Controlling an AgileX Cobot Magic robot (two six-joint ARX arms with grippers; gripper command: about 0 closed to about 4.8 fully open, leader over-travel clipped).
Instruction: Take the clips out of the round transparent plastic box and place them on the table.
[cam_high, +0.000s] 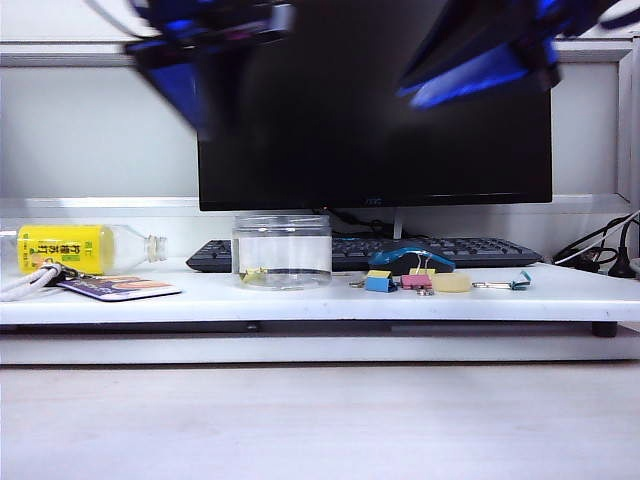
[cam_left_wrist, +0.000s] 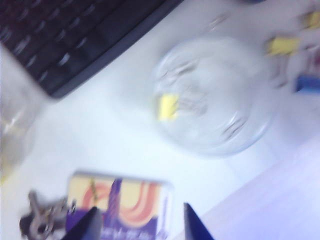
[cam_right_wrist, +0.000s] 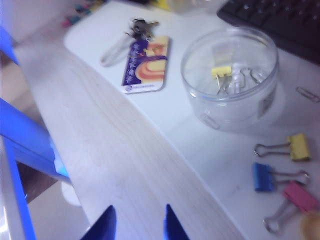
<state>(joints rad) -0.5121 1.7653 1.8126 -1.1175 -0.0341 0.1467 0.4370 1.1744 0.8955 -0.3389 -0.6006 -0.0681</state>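
Note:
The round transparent plastic box stands on the white table in front of the monitor. One pale-yellow clip lies inside it among silver wire handles. Another pale-yellow clip lies on the table beside the box. My left gripper hangs open above the table, over a printed card, with the box ahead of it and nothing between its fingers. Open and holding nothing too, my right gripper is high over the wood-grain surface, well short of the box.
A blue clip, a pink clip and a tape roll lie right of the box, with a teal clip further right. The card, keys and a yellow-label bottle lie left. A keyboard sits behind.

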